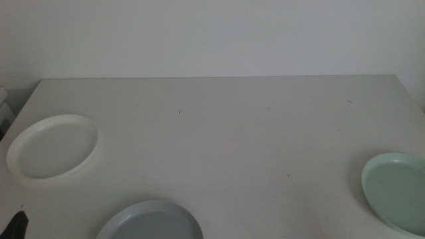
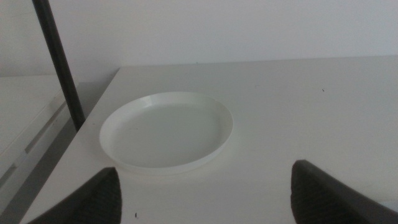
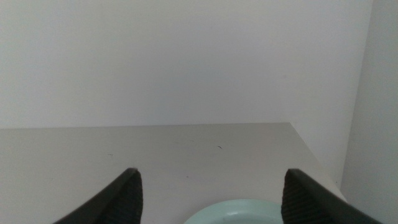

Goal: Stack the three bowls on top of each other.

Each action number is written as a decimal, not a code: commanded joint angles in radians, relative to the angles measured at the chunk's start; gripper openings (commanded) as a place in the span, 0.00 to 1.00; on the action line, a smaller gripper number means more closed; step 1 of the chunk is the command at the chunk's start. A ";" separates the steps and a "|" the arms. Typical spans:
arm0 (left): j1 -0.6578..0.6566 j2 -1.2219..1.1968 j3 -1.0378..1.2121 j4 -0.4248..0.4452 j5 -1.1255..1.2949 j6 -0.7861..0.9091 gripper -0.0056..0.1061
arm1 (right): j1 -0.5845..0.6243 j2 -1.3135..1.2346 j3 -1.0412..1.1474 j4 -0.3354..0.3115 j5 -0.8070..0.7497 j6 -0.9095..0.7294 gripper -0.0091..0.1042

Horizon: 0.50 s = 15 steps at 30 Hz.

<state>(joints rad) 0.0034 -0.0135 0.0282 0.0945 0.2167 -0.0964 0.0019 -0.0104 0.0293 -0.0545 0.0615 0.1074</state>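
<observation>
Three shallow bowls lie apart on the white table (image 1: 219, 133). The cream-white bowl (image 1: 52, 146) is at the left and also shows in the left wrist view (image 2: 166, 130). The grey-blue bowl (image 1: 151, 223) is at the front edge, partly cut off. The pale mint green bowl (image 1: 396, 191) is at the right edge; its rim shows in the right wrist view (image 3: 239, 213). My left gripper (image 2: 205, 193) is open, raised well above the table at the front left, just short of the cream-white bowl; one jaw tip shows in the middle view (image 1: 16, 224). My right gripper (image 3: 208, 196) is open above the near side of the mint bowl.
A dark upright post (image 2: 60, 62) stands beside the table's left edge. A white wall (image 1: 212, 33) rises behind the table. The table's right edge (image 3: 311, 155) runs close past the mint bowl.
</observation>
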 commanded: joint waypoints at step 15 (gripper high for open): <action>-0.004 0.343 -0.422 -0.003 -0.029 -0.016 0.99 | -0.008 -0.027 -0.008 -0.010 -0.079 -0.006 0.59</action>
<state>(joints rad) 0.0034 0.2824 -0.3220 0.0945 0.2418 -0.0967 0.0019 -0.0104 0.0293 -0.0545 0.0615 0.1074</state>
